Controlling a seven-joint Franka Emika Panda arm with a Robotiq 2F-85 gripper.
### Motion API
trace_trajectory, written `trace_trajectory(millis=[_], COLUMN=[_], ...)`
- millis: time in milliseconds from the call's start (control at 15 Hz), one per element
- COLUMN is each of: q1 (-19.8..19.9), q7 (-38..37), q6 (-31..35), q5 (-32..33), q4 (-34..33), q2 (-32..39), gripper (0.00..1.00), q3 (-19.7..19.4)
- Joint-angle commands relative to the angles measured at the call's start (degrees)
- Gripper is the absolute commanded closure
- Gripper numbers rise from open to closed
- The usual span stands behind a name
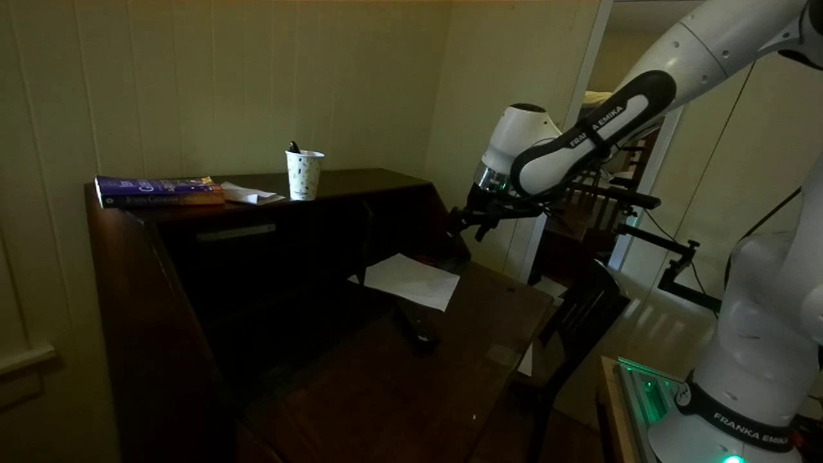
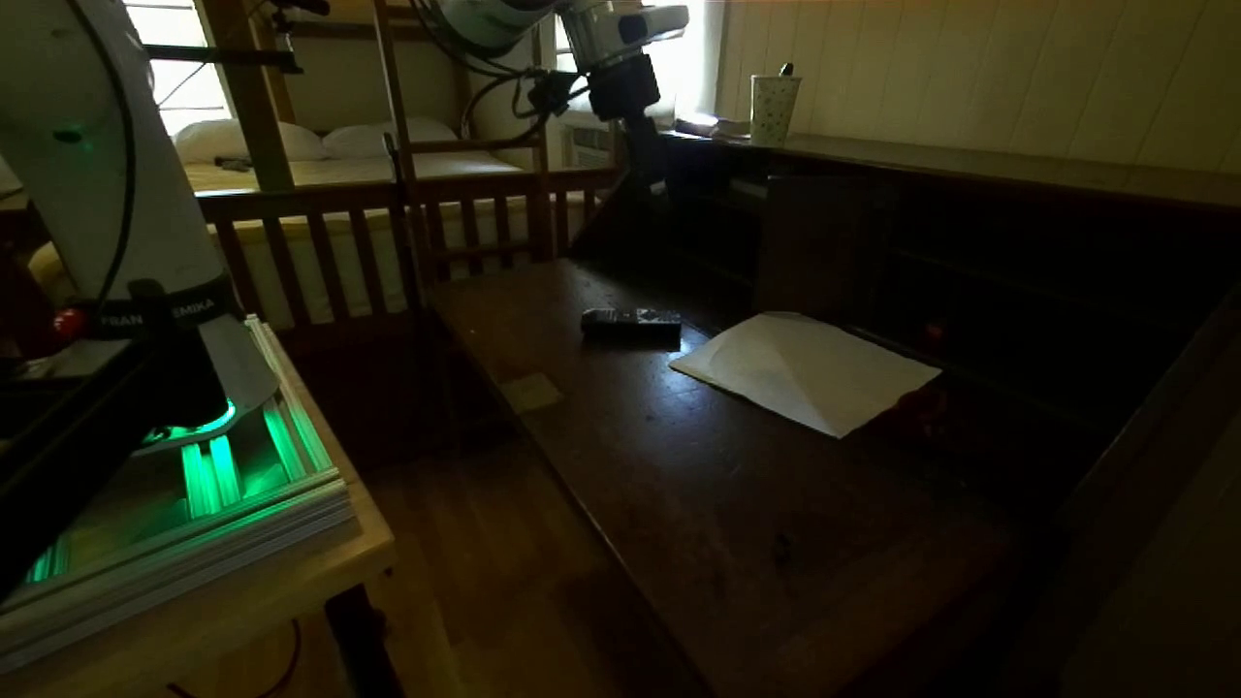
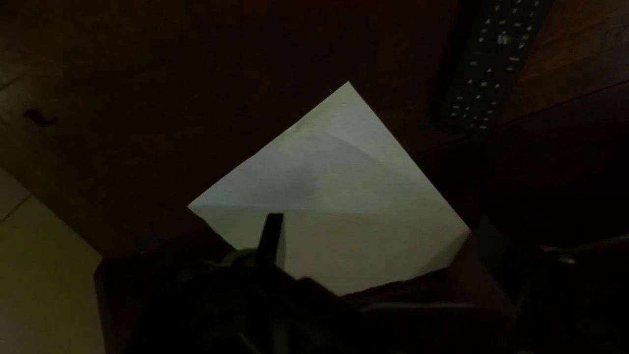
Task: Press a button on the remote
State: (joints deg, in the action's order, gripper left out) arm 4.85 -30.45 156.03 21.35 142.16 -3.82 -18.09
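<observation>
- Purple-spined book (image 1: pixel 151 185) atop the wooden desk (image 1: pixel 360 386)
- Patterned paper cup (image 1: pixel 303 177) upright, also on top
- White paper sheet (image 1: pixel 411 281) lower down on the desk
- Black remote (image 1: pixel 416 329) lying just beside the sheet
- Robotiq gripper (image 1: pixel 466 234) above the desk, jaws parted

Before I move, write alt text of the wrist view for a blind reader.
A dark remote with pale markings lies upper right, cut off by the top edge. White paper lies mid-frame on the desk; a black gripper finger shows in front.
</observation>
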Motion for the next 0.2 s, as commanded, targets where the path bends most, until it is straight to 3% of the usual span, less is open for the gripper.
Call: trace_trajectory(millis=[0,133], q1=[4.01,4.46], q7=[0.75,0.87], q6=[0.22,0.32], q5=[0.22,0.68], q4=[0.55,1.28], q2=[-0.88,-1.95], gripper=[0.0,0.0], q3=[3.83,4.23])
